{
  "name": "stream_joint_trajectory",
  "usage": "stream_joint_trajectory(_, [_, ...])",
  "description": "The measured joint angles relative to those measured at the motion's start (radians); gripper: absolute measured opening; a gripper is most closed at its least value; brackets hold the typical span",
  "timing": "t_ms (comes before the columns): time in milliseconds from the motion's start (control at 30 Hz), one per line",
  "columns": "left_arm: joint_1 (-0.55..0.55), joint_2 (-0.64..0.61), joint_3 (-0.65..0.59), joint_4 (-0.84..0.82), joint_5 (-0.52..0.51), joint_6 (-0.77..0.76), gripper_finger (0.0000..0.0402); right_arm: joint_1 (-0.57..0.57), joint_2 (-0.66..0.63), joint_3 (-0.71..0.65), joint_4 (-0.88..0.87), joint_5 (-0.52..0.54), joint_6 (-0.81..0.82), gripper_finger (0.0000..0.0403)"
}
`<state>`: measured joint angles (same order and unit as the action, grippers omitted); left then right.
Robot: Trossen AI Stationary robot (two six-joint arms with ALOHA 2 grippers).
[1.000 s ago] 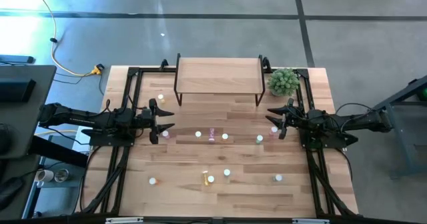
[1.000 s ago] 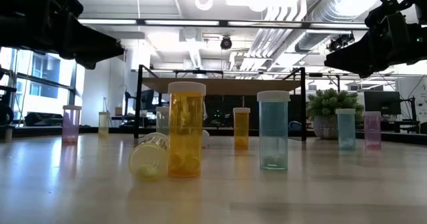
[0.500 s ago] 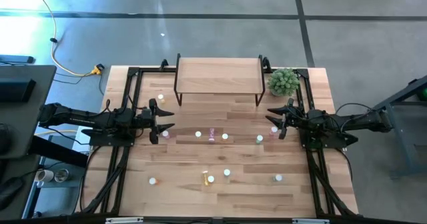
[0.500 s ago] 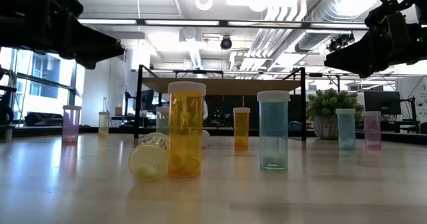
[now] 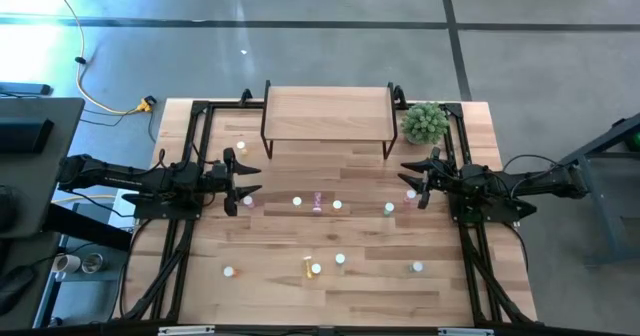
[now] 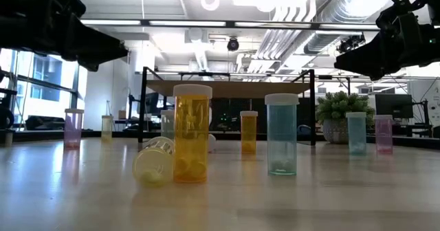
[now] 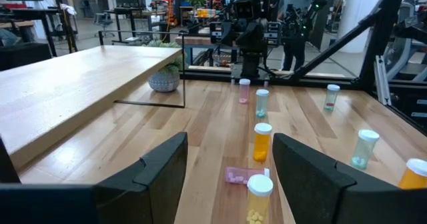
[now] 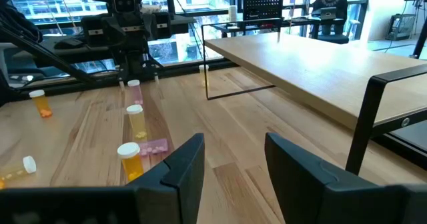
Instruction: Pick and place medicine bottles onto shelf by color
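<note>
Overhead, your light-wood tabletop [image 5: 330,226] carries the shelf [image 5: 327,113] at its far edge, with nothing on its board, and a potted plant [image 5: 425,123] just beside the shelf's right end. You can see most of the medicine bottles [image 5: 337,206] only as small white caps from above: one loose row across the middle, another nearer the front edge.

Your left pincer [image 5: 248,180] hovers at the left end of the middle row, fingers spread and holding nothing; the left wrist view confirms the gap, with a yellow bottle [image 7: 259,198] and a toppled pink bottle [image 7: 239,176] showing between the fingers. Your right pincer [image 5: 412,181] hovers at the right end of that row, likewise released and empty in its wrist view.

Only the low view tells you the colours and poses up close: an upright orange bottle [image 6: 192,133] touching a yellow one lying on its side [image 6: 154,161], and a light blue bottle [image 6: 282,134] standing apart.
</note>
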<state>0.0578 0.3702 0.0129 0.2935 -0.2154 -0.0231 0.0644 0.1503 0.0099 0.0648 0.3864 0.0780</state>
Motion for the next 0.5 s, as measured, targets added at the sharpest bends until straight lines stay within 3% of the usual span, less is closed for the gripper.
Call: stream_joint_trajectory(500, [0.0,0.0,0.0,0.003,-0.05,-0.027,0.0211,0.0,0.0,0.0,0.0,0.0,0.0,0.0149])
